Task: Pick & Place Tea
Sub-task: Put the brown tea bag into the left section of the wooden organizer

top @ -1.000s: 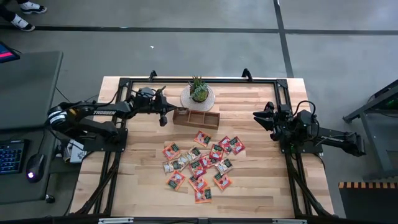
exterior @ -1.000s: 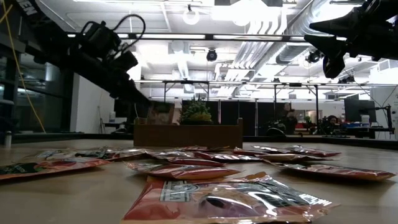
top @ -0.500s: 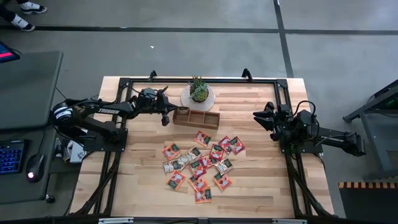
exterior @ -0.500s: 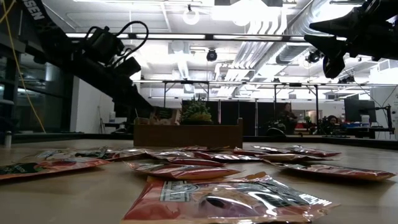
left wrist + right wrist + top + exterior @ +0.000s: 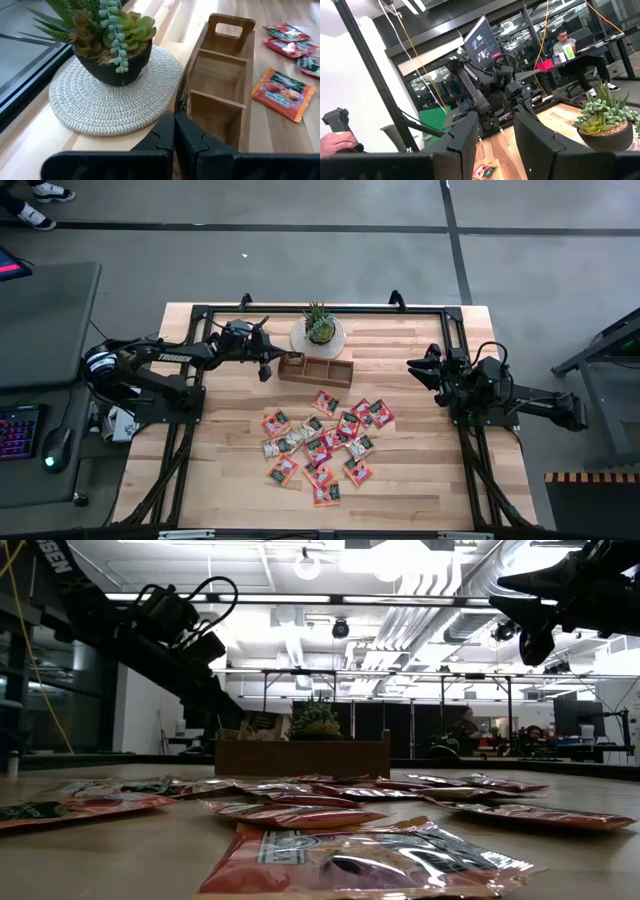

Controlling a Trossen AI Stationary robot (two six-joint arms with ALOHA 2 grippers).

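Over the tray's (image 5: 316, 370) left end, left gripper (image 5: 174, 131) pinches a sachet (image 5: 181, 98); a tilted drop could snag the rim. Tea (image 5: 322, 442) litters mid-table. Right gripper (image 5: 420, 367) waits, parted, empty.

My tea sachets (image 5: 322, 443) lie flat in a loose scatter across the middle of the table: small square packets, mostly red-orange with green and white marks, a few pale beige, some touching or overlapping. One thin sachet (image 5: 183, 95) stands on edge, pinched between my left fingers.
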